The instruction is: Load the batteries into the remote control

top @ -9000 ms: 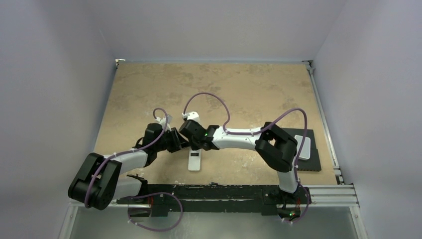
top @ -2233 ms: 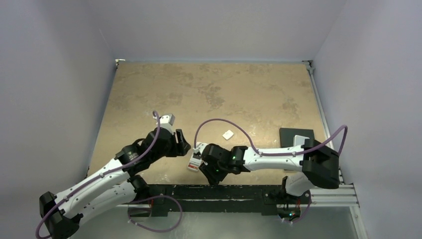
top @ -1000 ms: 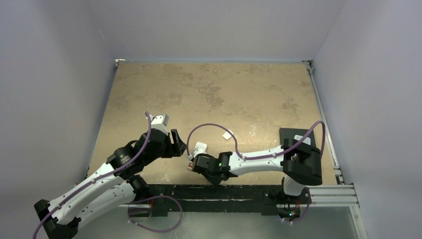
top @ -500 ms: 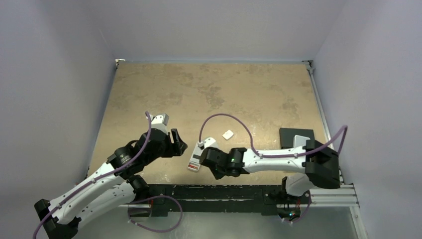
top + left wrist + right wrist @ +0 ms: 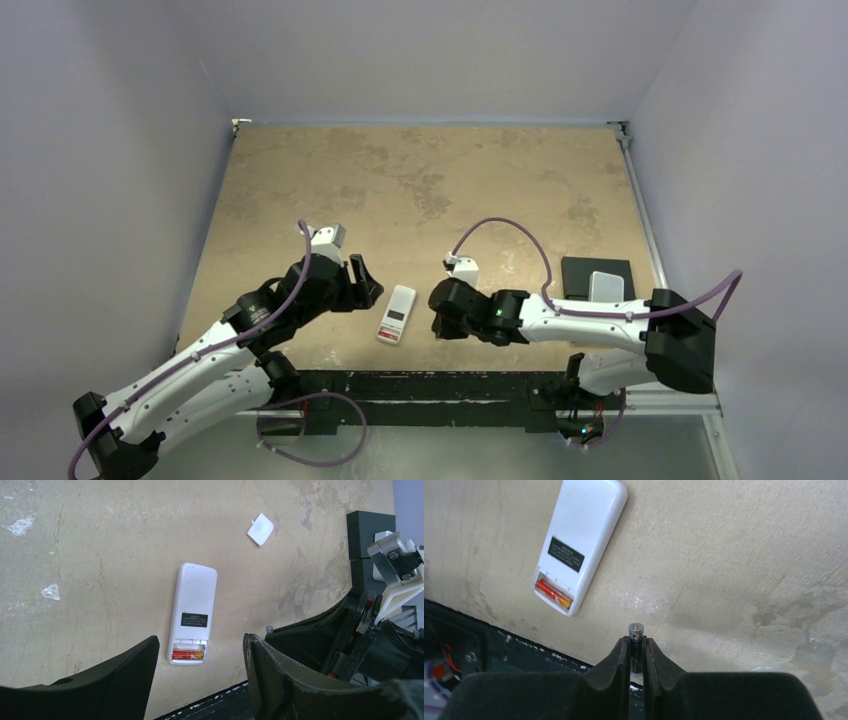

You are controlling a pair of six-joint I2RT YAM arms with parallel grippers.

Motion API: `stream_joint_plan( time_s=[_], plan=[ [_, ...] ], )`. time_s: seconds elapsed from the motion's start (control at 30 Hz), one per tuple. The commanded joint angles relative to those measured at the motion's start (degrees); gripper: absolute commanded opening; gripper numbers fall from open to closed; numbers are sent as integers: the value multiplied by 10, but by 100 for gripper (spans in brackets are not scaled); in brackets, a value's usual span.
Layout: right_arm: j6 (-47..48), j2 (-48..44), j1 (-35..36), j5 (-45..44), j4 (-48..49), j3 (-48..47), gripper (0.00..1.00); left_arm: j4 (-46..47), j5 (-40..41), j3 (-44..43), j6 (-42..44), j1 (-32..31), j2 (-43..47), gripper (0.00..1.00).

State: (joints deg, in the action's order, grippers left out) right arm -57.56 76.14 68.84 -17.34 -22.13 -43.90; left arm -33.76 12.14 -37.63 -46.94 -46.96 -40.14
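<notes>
I've backed my right gripper point(image 5: 637, 645) off the remote point(image 5: 579, 545), fingers pinching a battery point(image 5: 636, 629); one sits loaded, this one just came out. Left gripper point(image 5: 365, 282) spread, idle.

Left tool point(image 5: 365, 280) spread, right tool point(image 5: 636, 642) clamped

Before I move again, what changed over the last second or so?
The right gripper pulled back rightward off the remote control, shut on a battery. The remote, its seated battery, the white square piece and the open left gripper stayed put.
</notes>
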Motion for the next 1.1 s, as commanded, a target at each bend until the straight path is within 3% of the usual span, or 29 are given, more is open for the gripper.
stream_joint_plan(
  time_s=[0.0, 0.33, 0.57, 0.77, 1.07],
  plan=[
    [-142, -1, -5, -49, 10, 13, 0, 29, -6, -12, 1, 2, -1, 63],
    [-311, -13, -6, -117, -46, 41, 0, 26, -6, -11, 1, 2, 4, 63],
    [-388, 0, -6, -116, -63, 59, 1, 32, -10, -10, 3, 2, -2, 63],
    [-405, 14, -6, -121, -70, 56, 18, 32, -11, -12, 4, 2, -5, 63],
    [-414, 19, -6, -123, -75, 53, 35, 28, -13, -10, 3, 1, -2, 63]
  ],
)
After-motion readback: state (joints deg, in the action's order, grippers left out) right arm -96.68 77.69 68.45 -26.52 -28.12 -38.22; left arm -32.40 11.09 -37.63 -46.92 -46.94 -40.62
